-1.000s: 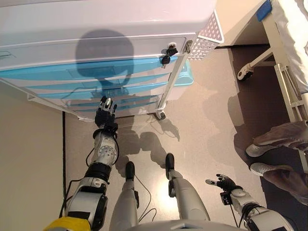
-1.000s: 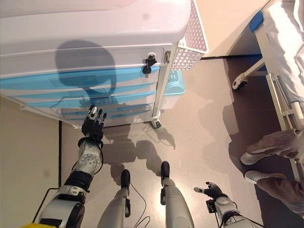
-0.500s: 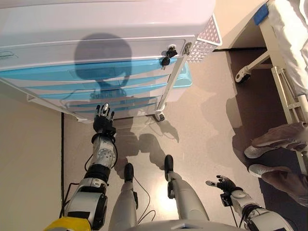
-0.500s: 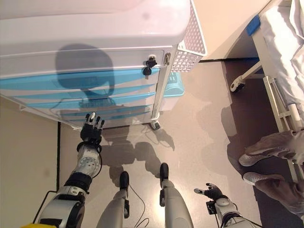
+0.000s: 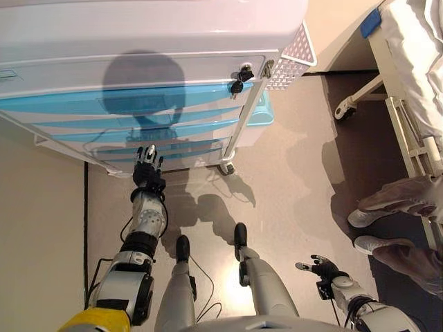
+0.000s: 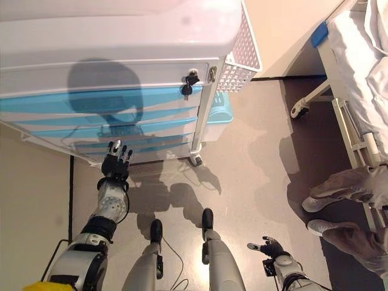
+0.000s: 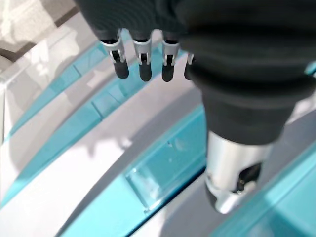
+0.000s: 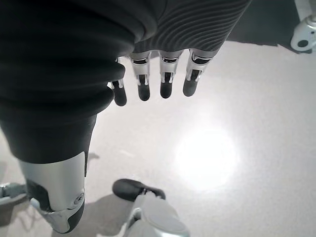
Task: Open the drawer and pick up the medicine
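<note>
Drawers [image 5: 138, 104] in pale blue, stacked and all closed, front the white cart [image 5: 138, 28] we see through the left eye; our left hand [image 5: 147, 169] reaches toward the lowest of them, fingers straight and empty. Through the right eye, our right hand [image 6: 267, 247] hangs well apart from the cart, loosely spread over the floor [image 6: 242, 163], near a person's shoes [image 6: 327, 203]. Both wrist views confirm relaxed, empty fingers. We see no medicine.
</note>
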Robot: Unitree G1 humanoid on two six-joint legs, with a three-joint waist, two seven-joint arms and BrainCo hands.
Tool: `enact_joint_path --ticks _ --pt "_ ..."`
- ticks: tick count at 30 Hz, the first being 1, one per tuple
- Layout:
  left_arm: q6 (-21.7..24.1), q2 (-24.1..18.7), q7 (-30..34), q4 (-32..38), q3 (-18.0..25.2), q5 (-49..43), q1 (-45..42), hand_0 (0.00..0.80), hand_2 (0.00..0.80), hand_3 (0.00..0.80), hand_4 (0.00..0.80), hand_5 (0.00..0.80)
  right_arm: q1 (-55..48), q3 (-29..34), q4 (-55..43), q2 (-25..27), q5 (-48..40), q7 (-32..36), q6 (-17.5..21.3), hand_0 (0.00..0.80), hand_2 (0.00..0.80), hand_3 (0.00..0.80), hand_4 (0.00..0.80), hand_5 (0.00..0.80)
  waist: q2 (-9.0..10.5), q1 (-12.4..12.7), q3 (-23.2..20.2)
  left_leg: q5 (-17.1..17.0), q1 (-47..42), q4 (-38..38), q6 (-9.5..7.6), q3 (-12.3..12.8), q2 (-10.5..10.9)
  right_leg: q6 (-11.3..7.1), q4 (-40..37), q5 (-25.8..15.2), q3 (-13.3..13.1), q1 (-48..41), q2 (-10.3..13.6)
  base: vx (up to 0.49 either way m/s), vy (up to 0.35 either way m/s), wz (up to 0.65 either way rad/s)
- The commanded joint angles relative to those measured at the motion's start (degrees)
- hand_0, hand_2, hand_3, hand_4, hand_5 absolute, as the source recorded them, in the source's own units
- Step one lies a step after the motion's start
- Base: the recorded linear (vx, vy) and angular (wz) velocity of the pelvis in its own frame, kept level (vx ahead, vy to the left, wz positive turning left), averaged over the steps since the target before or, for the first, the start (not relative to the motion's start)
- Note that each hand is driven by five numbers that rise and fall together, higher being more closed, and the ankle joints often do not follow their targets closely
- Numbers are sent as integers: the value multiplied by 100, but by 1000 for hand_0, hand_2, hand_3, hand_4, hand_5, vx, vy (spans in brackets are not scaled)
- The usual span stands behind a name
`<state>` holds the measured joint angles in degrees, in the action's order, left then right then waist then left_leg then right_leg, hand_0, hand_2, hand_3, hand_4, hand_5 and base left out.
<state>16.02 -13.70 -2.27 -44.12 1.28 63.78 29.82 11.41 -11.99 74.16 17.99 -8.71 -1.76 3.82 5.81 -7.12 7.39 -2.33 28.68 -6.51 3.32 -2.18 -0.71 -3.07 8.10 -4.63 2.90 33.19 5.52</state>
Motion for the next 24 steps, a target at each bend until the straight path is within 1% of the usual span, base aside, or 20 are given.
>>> enact_joint_path --ticks 1,9,14,20,21,22,24 --pt "232 -277 131 182 189 -103 425 0 0 0 0 0 -120 -281 24 191 -109 -25 77 0 0 0 0 0 45 -137 -2 347 373 -387 -274 -277 234 -259 34 30 11 -13 -19 0 0 0" --pt "260 -407 217 298 169 49 623 0 0 0 0 0 -81 -313 -18 219 -144 0 94 0 0 0 0 0 126 -154 63 331 474 -424 -262 -278 224 -266 43 10 16 68 -22 0 0 0" --pt "286 -379 299 470 71 143 724 0 0 0 0 0 -91 -322 -14 216 -155 36 93 0 0 0 0 0 187 -158 103 322 516 -440 -262 -297 224 -260 70 6 40 102 -21 0 0 0" --pt "283 -375 333 578 15 155 741 0 0 0 0 0 -86 -335 -25 218 -143 60 101 0 0 0 0 0 204 -169 98 340 530 -459 -265 -293 233 -265 57 -11 33 103 -19 0 0 0" --pt "290 -368 335 611 22 158 726 169 169 169 169 169 -88 -333 -39 212 -135 68 104 0 0 0 0 0 198 -166 105 338 530 -458 -267 -292 239 -263 63 -15 29 109 -22 0 0 0" --pt "290 -368 334 612 22 157 724 213 213 213 213 213 -88 -333 -40 212 -135 68 104 0 0 0 0 0 198 -166 105 338 530 -457 -267 -292 239 -263 63 -15 28 109 -22 0 0 0" --pt "295 -358 332 639 19 164 718 251 251 251 251 251 -93 -329 -39 215 -132 57 107 0 0 0 0 0 197 -165 107 336 532 -456 -268 -290 240 -264 60 -16 29 106 -21 0 0 0"
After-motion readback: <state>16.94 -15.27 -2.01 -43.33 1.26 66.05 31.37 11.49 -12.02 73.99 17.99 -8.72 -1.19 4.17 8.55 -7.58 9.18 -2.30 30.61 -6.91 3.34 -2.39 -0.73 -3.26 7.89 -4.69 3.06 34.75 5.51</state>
